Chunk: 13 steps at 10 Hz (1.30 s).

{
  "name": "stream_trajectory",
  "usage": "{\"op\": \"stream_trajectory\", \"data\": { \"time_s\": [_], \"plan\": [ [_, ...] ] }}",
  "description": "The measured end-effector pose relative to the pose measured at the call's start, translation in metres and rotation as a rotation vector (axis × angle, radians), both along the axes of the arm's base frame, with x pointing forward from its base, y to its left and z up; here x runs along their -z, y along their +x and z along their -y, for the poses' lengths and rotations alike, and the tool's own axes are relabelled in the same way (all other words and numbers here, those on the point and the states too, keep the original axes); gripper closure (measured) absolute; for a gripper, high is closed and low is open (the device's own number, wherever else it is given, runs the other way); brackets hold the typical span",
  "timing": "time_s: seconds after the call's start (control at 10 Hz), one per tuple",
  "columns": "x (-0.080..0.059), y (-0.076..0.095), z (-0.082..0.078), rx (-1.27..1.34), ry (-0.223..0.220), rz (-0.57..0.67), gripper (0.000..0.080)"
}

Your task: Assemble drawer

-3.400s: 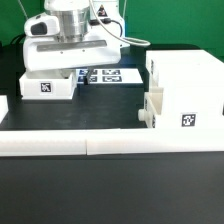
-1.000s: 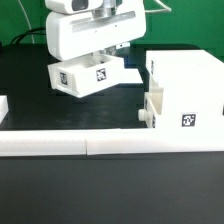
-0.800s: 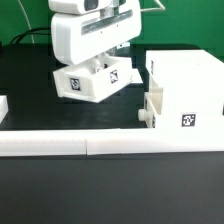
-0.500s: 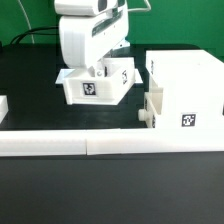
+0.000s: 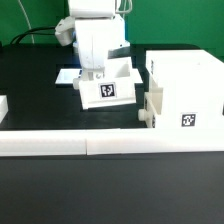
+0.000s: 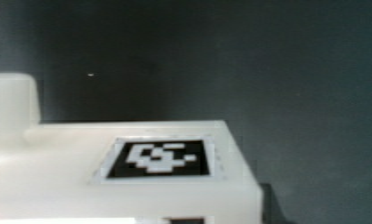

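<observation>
My gripper [image 5: 97,68] is shut on the wall of a small white open-top tray [image 5: 110,86]. A black-and-white tag [image 5: 107,90] faces the camera on the tray. The tray is held low over the black table, just to the exterior view's left of the tall white housing [image 5: 190,85], apart from it. The housing has a tag [image 5: 188,121] on its front. A second tray part [image 5: 152,110] juts from its left side with a small knob [image 5: 141,116]. In the wrist view the held tray's white face [image 6: 94,180] and tag [image 6: 162,160] fill the lower part. My fingers are hidden there.
The long low white border wall [image 5: 90,144] runs along the front of the table. The marker board [image 5: 64,76] lies flat behind the held tray. A small white part [image 5: 3,104] sits at the exterior view's left edge.
My gripper has picked the tray up from the exterior view's left, carried it right toward the housing and turned it.
</observation>
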<state>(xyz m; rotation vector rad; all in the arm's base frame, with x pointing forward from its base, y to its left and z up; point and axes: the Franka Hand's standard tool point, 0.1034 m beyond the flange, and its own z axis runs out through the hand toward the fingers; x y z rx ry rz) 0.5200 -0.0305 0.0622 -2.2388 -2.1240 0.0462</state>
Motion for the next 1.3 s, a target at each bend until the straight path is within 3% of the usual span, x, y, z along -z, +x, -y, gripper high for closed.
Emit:
{"op": "stream_trajectory", "data": {
  "time_s": [1.3],
  "plan": [
    [0.005,0.012,-0.001,-0.019,-0.002,0.051,0.0755]
  ]
}}
